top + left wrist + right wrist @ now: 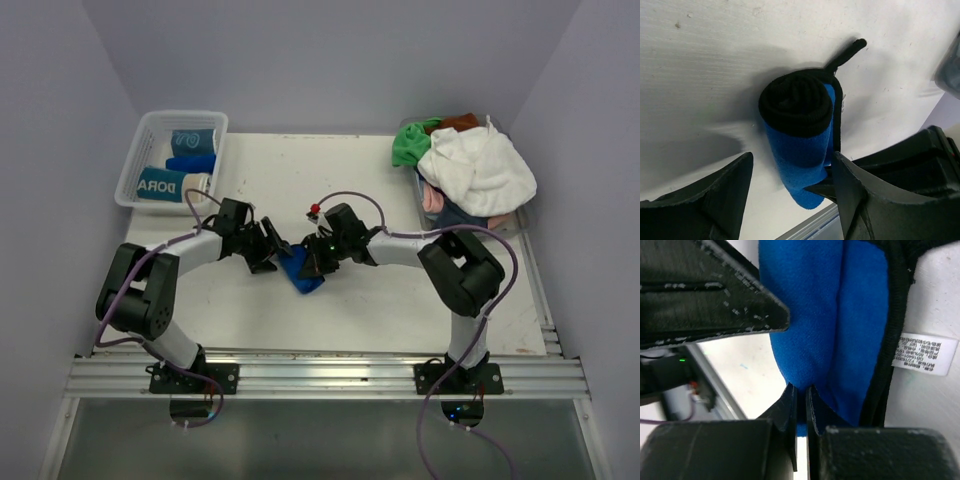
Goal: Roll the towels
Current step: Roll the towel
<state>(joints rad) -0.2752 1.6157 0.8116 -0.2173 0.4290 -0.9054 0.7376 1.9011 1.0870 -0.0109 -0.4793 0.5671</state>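
A royal blue towel (303, 272) with black edging lies rolled on the white table between my two grippers. In the left wrist view the roll (802, 145) points toward the camera, its black-edged end up. My left gripper (792, 172) is open, with its fingers on either side of the roll's near end. My left gripper (268, 248) sits just left of the roll in the top view. My right gripper (801, 390) is shut, pinching the blue towel's (815, 315) folded end. It meets the roll from the right (314, 262).
A clear mesh basket (137, 150) at the back left holds rolled towels, one teal and beige (165, 185) and one blue (190, 162). A pile at the back right has a white towel (478, 165), a green one (410, 145) and a pink one (432, 200). A white label (927, 354) hangs off the blue towel.
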